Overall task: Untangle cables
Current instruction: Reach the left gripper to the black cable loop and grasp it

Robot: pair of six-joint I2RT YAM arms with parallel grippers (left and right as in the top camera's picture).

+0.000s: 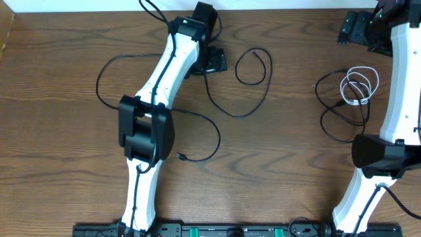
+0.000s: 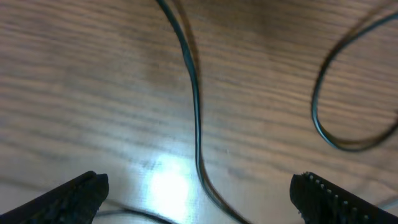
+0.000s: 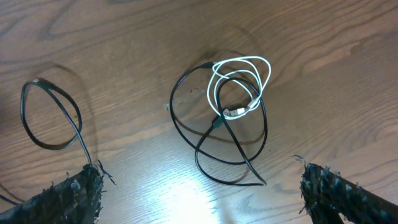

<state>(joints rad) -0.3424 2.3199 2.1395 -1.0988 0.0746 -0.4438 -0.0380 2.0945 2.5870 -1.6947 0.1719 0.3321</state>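
I see the table (image 1: 59, 164) from above, with both arms reaching from its near edge toward the far edge. The left arm (image 1: 164, 72) slants across the middle-left, and the right arm (image 1: 401, 79) runs up the right edge.

The left gripper (image 2: 202, 196) is spread wide and low over the wood, holding nothing. The right gripper (image 3: 205, 196) is also spread wide and empty, in the far right corner.

One black cable (image 2: 197, 112) sprawls left to right across the far half. It has a small loop past the middle, and a plug end (image 1: 181, 157) lies near the centre. The left arm crosses over this cable and hides part of it.

The second black cable (image 3: 173, 112) lies in loose loops by the right edge, its long axis running far to near, just beside the right arm. The white cable (image 3: 239, 112) is coiled on the far part of those loops and overlaps them.
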